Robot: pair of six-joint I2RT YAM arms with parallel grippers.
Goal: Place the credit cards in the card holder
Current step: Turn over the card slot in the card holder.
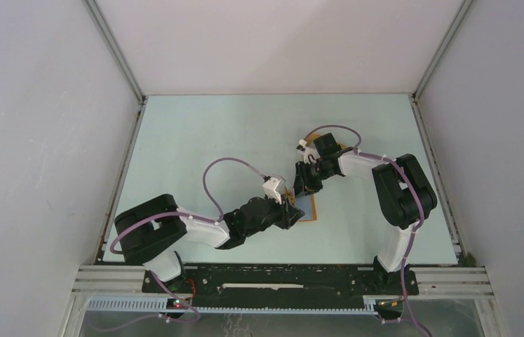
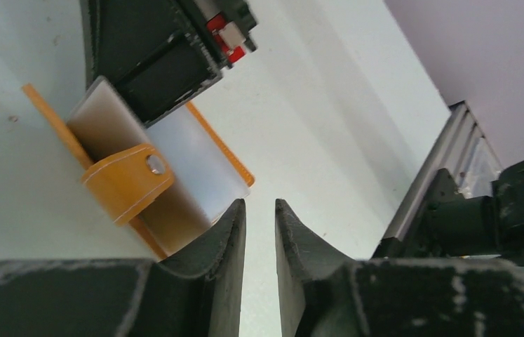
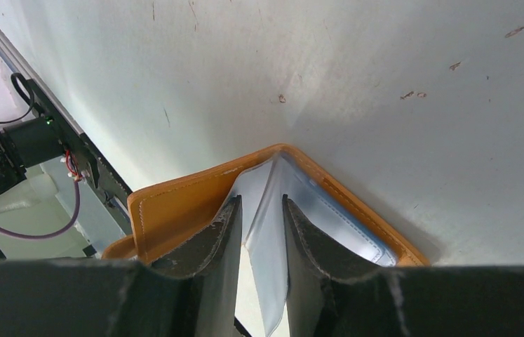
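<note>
While the left gripper (image 2: 260, 223) hangs low over the table (image 2: 329, 126) at one edge of the card holder (image 3: 175, 210), its fingers stand close together with only a slim gap, bare table showing through it and nothing held; one fingertip sits right beside the holder's rim, though I cannot tell if it touches. Lying near the middle of the table between the two arms, the orange-brown holder is spread open, its closing tab (image 2: 127, 184) with the snap button (image 2: 154, 164) flopped across the pale inner leaves. Further right, the right gripper (image 3: 260, 205) reaches down into the open fold, its fingers drawn in narrow on a pale, bluish-white credit card (image 3: 267, 281) that runs up between them, though it could be a clear leaf of the holder instead. Another bluish sheet seems to lie flat in the pocket beside it. I judge the task to be partway through: the holder is open and a card is at or in its pocket, but not yet clearly seated. Pushing it home, releasing it and dealing with any further cards are still to do, and I cannot tell if more cards wait elsewhere
</note>
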